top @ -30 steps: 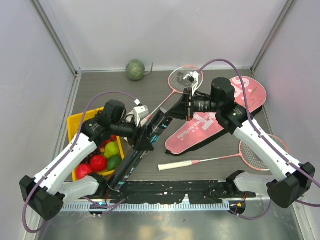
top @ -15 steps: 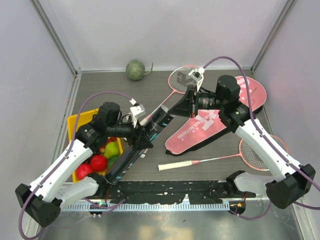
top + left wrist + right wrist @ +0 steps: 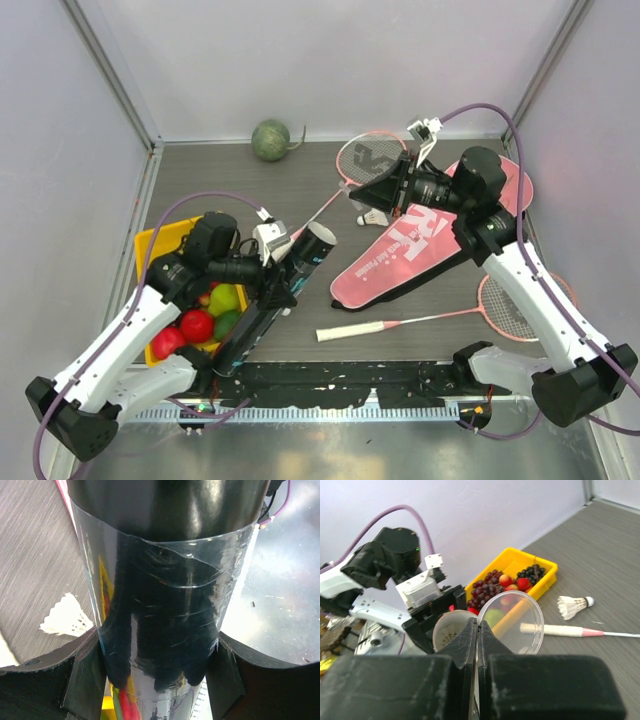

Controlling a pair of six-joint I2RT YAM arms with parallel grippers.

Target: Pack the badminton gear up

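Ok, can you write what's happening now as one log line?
left end effector: holding black tube, tilted | right end effector: shut on clear lid, off the tube | shuttlecock: loose on table

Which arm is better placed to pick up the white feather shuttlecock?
Right. The right tool hangs near the shuttlecock, though pinching a clear round lid; the left tool grips the long black tube.

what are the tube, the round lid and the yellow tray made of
tube: black, glossy, probably plastic or film-wrapped card; it mirrors the scene in the left wrist view.
yellow tray: plastic, by its smooth moulded rim.
lid: clear plastic; the tray shows through.
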